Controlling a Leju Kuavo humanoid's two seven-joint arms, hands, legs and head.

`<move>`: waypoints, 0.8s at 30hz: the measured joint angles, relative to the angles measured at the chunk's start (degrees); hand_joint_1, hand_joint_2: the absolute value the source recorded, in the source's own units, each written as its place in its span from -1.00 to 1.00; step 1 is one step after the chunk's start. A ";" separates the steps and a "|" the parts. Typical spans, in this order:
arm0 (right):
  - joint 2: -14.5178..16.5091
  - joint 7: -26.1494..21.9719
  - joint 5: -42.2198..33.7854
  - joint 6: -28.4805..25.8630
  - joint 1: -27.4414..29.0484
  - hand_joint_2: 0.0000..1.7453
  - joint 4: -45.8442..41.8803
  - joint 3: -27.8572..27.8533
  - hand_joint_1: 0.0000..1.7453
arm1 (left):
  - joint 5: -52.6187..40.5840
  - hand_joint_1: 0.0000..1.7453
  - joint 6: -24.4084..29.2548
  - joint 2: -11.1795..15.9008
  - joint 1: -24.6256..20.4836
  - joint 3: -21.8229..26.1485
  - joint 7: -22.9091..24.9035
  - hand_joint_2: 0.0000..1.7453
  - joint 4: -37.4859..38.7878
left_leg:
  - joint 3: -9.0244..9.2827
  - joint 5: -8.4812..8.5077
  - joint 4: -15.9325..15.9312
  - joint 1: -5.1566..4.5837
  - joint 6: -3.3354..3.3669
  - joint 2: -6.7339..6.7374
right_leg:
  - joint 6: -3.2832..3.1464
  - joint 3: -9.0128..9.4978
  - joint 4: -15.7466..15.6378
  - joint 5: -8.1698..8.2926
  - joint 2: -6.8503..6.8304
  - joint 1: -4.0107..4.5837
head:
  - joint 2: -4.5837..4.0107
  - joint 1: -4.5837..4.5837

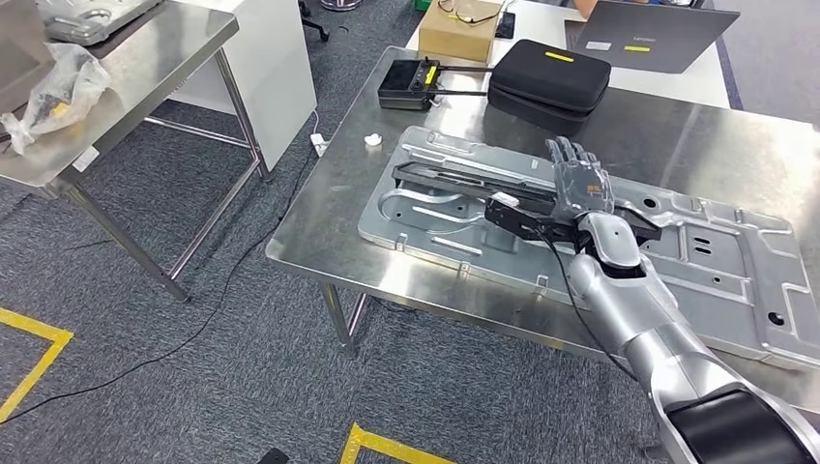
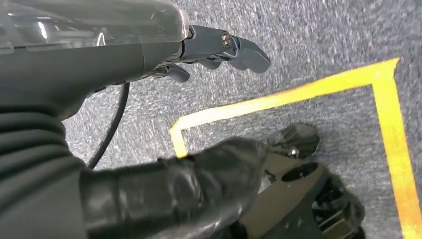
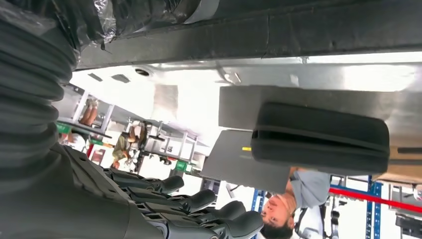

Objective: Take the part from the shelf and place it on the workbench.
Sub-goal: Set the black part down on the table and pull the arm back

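The part (image 1: 464, 184) is a long black bar lying flat on a big stamped silver panel (image 1: 716, 261) on the steel workbench (image 1: 319, 227). My right hand (image 1: 578, 181) hovers flat over the bar's right half, fingers stretched out and apart, holding nothing. In the right wrist view the bar (image 3: 249, 35) runs close past the hand (image 3: 189, 209), whose fingers point away from it. My left hand (image 2: 214, 50) hangs over grey carpet with loosely extended fingers and nothing in it.
At the bench's far side stand a black case (image 1: 549, 77), a small black device (image 1: 406, 84), a cardboard box (image 1: 459, 29) and a laptop (image 1: 648, 34). A second steel table (image 1: 145, 68) with a plastic bag (image 1: 53, 92) stands left. A person (image 3: 293, 199) is beyond the bench.
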 joint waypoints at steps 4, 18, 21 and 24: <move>-0.02 -0.02 0.00 -0.08 -0.12 1.00 -0.05 -0.02 -1.00 | -0.10 -1.00 0.33 -0.17 -0.04 0.00 0.14 -1.00 0.00 | -0.15 -0.66 0.88 -0.19 -0.74 -0.07 | -0.72 6.11 -12.81 5.53 -0.11 0.26 | 0.00 -0.02; -0.17 -0.06 -0.21 -0.11 0.69 -1.00 -0.31 -0.03 -1.00 | -0.22 -1.00 1.03 -0.22 0.13 -0.03 0.54 -1.00 0.00 | -2.11 -1.66 5.04 0.13 -2.42 0.05 | -2.48 6.96 -13.96 5.58 -0.15 0.12 | 0.00 -0.08; -0.28 -0.07 -0.49 -0.08 0.97 -1.00 -0.25 -0.05 -1.00 | -0.36 -1.00 1.14 -0.23 0.03 -0.11 0.61 -1.00 0.00 | -0.27 -0.90 1.19 -0.19 -1.75 -0.03 | -1.53 6.80 -13.98 5.64 -0.06 0.40 | 0.00 -0.03; -0.28 -0.16 -0.91 -0.22 1.51 -1.00 -0.04 -0.19 -1.00 | -0.51 -1.00 1.16 -0.28 0.01 -0.20 0.68 -1.00 0.00 | -0.05 -0.32 0.41 -0.10 -0.64 0.03 | -0.53 6.40 -13.16 4.82 -0.09 0.14 | 0.00 0.01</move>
